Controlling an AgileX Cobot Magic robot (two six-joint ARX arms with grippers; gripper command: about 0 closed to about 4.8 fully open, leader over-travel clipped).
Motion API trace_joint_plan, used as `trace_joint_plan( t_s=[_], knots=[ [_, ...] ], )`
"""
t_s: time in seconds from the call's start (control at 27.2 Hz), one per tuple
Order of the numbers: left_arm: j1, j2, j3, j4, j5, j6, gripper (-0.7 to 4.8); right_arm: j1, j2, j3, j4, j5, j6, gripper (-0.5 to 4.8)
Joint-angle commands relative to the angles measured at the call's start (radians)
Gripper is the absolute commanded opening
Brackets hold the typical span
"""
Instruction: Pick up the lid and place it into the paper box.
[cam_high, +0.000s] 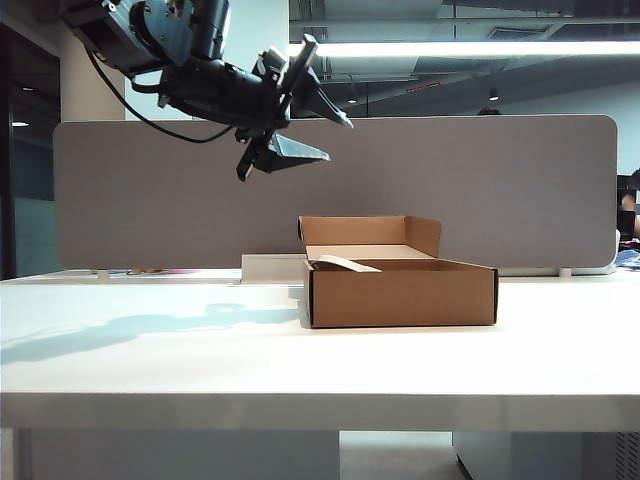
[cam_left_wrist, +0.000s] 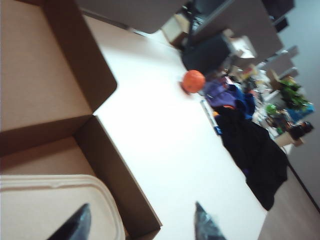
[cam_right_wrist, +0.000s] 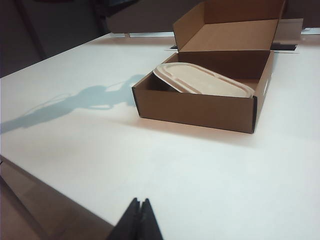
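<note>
Beige pulp, the lid (cam_right_wrist: 202, 80) lies tilted inside the paper box (cam_high: 400, 292), one edge propped on the box's wall. Above and left of the box hangs the left gripper (cam_high: 310, 125), jaws wide apart, empty. The right gripper (cam_right_wrist: 140, 217) sits well back from the box, fingers pressed together, holding nothing.

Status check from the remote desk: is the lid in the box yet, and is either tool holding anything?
Done: the lid lies inside the paper box, one end tilted up on the wall rather than flat. In hand: nothing; the left tool hangs open and empty above the box's left side, and the right tool sits shut near the table edge, away from the box. Left: perhaps only settling the lid level.
</note>
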Motion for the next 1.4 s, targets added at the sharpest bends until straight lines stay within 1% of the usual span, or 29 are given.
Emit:
trace_joint_plan(
  t_s=[0.04,0.07,0.11,0.18,0.22,0.26,0.37,0.4,0.48,0.52,0.59,0.63,0.7,0.74,0.77,0.81,0.92,0.96,0.99,1.07,1.21,1.32,1.4],
  knots=[
    [0.023,-0.018,0.002,0.013,0.133,-0.003,2.3,0.0,-0.001,-0.006,0.018,0.018,0.0,-0.08],
    [0.026,-0.021,0.002,0.013,0.171,-0.004,2.07,0.0,-0.001,-0.006,0.018,0.028,0.0,-0.08],
    [0.036,-0.03,0.002,0.012,0.223,-0.004,1.59,0.0,-0.001,-0.006,0.018,0.039,0.0,-0.08],
    [0.048,-0.042,0.002,0.012,0.293,-0.004,0.58,0.0,-0.001,-0.006,0.018,0.056,0.0,-0.08],
    [0.056,-0.048,0.002,0.012,0.318,-0.004,0.17,0.0,-0.001,-0.006,0.018,0.069,0.0,-0.08],
    [0.064,-0.059,0.002,0.01,0.339,-0.003,-0.07,0.0,-0.001,-0.006,0.018,0.084,0.0,-0.08],
    [0.085,-0.095,0.002,-0.032,0.33,0.001,-0.06,0.0,-0.001,-0.006,0.018,0.142,-0.009,-0.08],
    [0.094,-0.105,0.002,-0.04,0.328,0.008,-0.06,0.0,-0.001,-0.006,0.018,0.188,-0.009,-0.08],
    [0.13,-0.151,0.002,-0.083,0.33,0.032,-0.06,0.0,-0.001,-0.006,0.018,0.388,-0.011,-0.08],
    [0.14,-0.162,0.002,-0.104,0.327,0.047,-0.06,0.0,-0.001,-0.006,0.017,0.44,-0.011,-0.08],
    [0.157,-0.19,0.002,-0.157,0.309,0.096,-0.06,0.0,-0.001,-0.006,0.017,0.507,-0.014,-0.08],
    [0.169,-0.209,0.002,-0.201,0.288,0.134,-0.06,0.0,-0.001,-0.006,0.017,0.539,-0.027,-0.08],
    [0.187,-0.244,0.002,-0.288,0.227,0.222,-0.06,0.0,-0.001,-0.006,0.017,0.556,-0.061,-0.08],
    [0.197,-0.27,0.002,-0.356,0.172,0.292,-0.06,0.0,-0.001,-0.006,0.018,0.555,-0.073,-0.08],
    [0.208,-0.311,0.002,-0.463,0.068,0.406,-0.06,0.0,-0.001,-0.006,0.017,0.555,-0.075,-0.08],
    [0.209,-0.337,0.002,-0.525,-0.005,0.483,-0.06,0.0,-0.001,-0.006,0.017,0.555,-0.075,-0.08],
    [0.208,-0.399,0.002,-0.662,-0.18,0.632,-0.06,0.0,-0.001,-0.006,0.015,0.555,-0.075,-0.08],
    [0.208,-0.417,0.002,-0.694,-0.22,0.661,-0.06,0.0,-0.001,-0.006,0.014,0.555,-0.075,-0.08],
    [0.208,-0.435,0.002,-0.719,-0.254,0.677,-0.06,0.0,-0.001,-0.006,0.013,0.555,-0.075,-0.08],
    [0.208,-0.461,0.002,-0.745,-0.277,0.677,-0.06,0.0,-0.001,-0.006,0.006,0.555,-0.075,-0.08],
    [0.209,-0.512,0.002,-0.797,-0.303,0.678,-0.06,0.0,-0.001,-0.006,0.006,0.555,-0.075,-0.08],
    [0.209,-0.541,0.002,-0.825,-0.303,0.679,-0.06,0.0,-0.001,-0.006,0.006,0.555,-0.075,-0.08],
    [0.209,-0.565,-0.006,-0.843,-0.336,0.698,-0.06,0.0,-0.001,-0.006,0.006,0.555,-0.075,-0.08]
  ],
)
